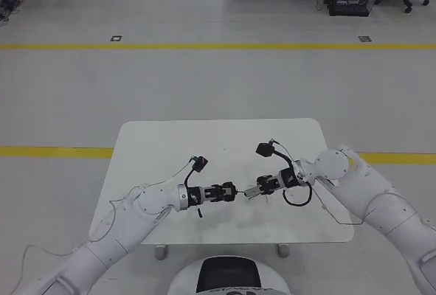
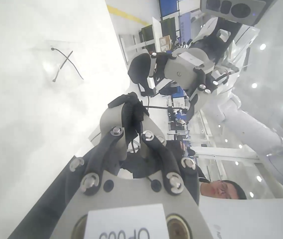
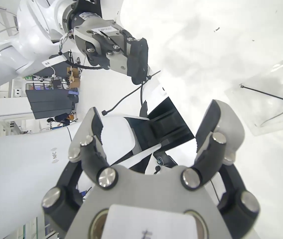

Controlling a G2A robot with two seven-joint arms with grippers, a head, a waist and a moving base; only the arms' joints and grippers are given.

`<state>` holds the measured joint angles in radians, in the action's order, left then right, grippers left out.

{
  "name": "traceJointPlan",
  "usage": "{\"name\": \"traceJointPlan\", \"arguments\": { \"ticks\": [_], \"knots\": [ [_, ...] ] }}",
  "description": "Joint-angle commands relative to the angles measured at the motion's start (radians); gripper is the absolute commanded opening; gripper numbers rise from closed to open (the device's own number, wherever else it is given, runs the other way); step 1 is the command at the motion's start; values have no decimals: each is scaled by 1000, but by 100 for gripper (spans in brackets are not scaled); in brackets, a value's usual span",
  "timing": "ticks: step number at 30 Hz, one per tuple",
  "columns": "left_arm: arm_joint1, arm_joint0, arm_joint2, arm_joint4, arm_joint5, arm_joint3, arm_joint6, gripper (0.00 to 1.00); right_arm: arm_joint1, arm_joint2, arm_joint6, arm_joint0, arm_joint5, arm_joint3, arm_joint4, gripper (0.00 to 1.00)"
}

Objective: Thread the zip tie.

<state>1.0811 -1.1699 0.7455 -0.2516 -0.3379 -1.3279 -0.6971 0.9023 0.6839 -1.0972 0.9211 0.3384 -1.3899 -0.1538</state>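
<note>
Above the table (image 1: 291,140), left jaws pinch the zip tie (image 3: 104,112); spread right jaws should close squarely on its free end.

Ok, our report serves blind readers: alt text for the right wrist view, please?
The left gripper, shut on a black zip tie, faces the open right gripper. Two more zip ties lie on a clear sheet on the table.
</note>
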Motion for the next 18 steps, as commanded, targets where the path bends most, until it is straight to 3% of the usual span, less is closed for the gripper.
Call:
{"name": "traceJointPlan", "arguments": {
  "ticks": [1,7,11,14,18],
  "knots": [
    [0,-3,7,-48,-2,5,-22,0,-10,36,30,25,2,-54,13,100],
    [-3,-9,43,-165,-2,12,-104,0,-41,164,17,117,2,-170,-2,100],
    [-6,-20,83,-247,-2,16,-178,0,-50,277,-57,178,2,-203,-95,100],
    [-7,-29,109,-286,-2,16,-218,0,-44,354,-136,214,2,-204,-182,100],
    [-7,-42,142,-317,-2,13,-262,0,-8,471,-293,257,2,-171,-347,100]
  ]
}}
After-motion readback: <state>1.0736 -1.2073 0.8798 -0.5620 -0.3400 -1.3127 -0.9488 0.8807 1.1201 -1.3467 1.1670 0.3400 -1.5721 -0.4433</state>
